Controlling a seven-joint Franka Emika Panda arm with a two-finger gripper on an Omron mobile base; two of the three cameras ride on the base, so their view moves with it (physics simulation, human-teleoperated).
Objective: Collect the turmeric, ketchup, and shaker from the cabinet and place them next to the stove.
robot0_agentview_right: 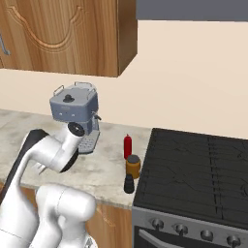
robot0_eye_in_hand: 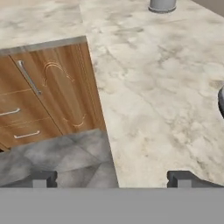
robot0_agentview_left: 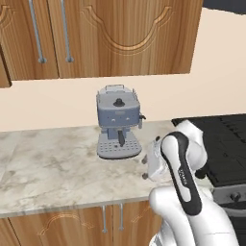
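Beside the stove (robot0_agentview_right: 193, 169), a dark shaker (robot0_agentview_right: 129, 184) half-hides the turmeric (robot0_agentview_right: 133, 165); end effector (robot0_eye_in_hand: 111, 178) spread apart.

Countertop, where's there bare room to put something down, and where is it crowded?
Free: the marble countertop left of the coffee machine, out to its front edge. Crowded: the strip beside the stove, where the ketchup, turmeric and dark shaker stand in a row.

My own forearm hides the stove's (robot0_agentview_left: 226, 139) near corner in the left base view, where the frame also cuts its right side. The cabinet (robot0_agentview_left: 110, 38) doors run off the top edge. In my hand view a dark rounded thing (robot0_eye_in_hand: 221, 101) is clipped at the right edge; I cannot tell what it is.
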